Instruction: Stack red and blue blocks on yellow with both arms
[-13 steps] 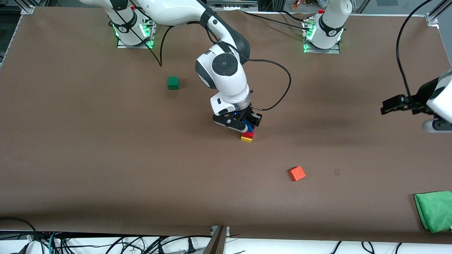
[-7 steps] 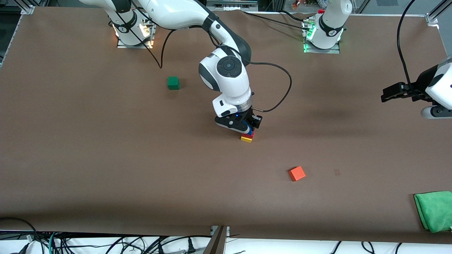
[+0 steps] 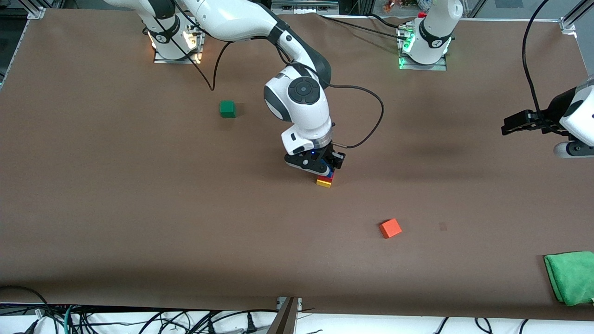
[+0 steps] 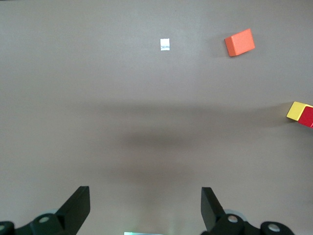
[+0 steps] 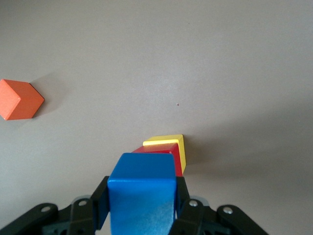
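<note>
I've got the right gripper [image 3: 326,170] clenched on the blue cube [image 5: 142,196], down on the red cube [image 5: 166,152], which sits on the yellow cube [image 3: 324,183] mid-worktop [image 3: 139,208]. Left gripper [image 4: 145,209] waits released over the worktop's left-arm end. Orange-red cube [image 3: 390,228] lies nearer the camera.

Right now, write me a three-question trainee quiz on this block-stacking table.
1. True or false: the red block sits on the yellow block.
2. Which gripper is shut on the blue block? A) left gripper B) right gripper
3. Fill in: of the loose blocks, the ____ block lies nearer the front camera than the stack.

Key: 1 true. 2 B; the left gripper waits open over bare table toward its own end. 3 orange; the green block lies farther.
</note>
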Robot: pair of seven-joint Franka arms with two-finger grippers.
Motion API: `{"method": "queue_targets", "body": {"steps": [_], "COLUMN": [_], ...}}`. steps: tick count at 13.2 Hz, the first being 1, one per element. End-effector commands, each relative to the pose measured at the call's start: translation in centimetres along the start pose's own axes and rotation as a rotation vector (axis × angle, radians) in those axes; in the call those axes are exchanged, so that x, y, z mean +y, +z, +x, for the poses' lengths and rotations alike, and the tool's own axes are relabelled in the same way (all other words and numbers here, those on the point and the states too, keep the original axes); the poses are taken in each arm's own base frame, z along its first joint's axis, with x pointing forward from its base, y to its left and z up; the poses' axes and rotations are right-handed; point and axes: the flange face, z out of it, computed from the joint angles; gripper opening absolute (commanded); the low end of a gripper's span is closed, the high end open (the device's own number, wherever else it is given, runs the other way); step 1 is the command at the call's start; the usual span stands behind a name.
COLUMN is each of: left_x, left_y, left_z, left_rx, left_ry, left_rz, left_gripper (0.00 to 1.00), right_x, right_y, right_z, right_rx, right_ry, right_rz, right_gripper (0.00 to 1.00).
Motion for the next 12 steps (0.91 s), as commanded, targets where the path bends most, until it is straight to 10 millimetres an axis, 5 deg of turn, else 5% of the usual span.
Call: {"method": "queue_targets", "body": {"steps": [1,4,6,10,12], "left_x": [-0.2,-0.2,-0.2,-0.2,-0.3], "left_y": [-0.1,-0.2,-0.2,-0.2,0.0], "left_z": [-0.2,-0.2,-0.2,-0.2,-0.1], "left_rx": [0.007,0.007,0.008,0.008,0.005], "left_ry": [0.007,0.007,0.022,0.022,0.03], "left_rz": [-0.003,-0.003,-0.003,-0.001,-0.005], "left_gripper": [1.0,1.0,1.0,1.0,1.0], "right_x": [-0.6,-0.6,-0.7,0.1,1.5], "right_y": [0.1,0.5,0.2,-1.9,-8.5], "right_z": [-0.1,-0.1,0.0,1.5,6.1], "right_rx": [0.02,0.021,0.02,0.004,-0.001], "right_ry": [-0.011,-0.006,-0.004,0.006,0.052], "right_rz": [0.015,0.021,0.025,-0.038,-0.042], "right_gripper": [0.48,0.71,1.0,1.0,1.0]}}
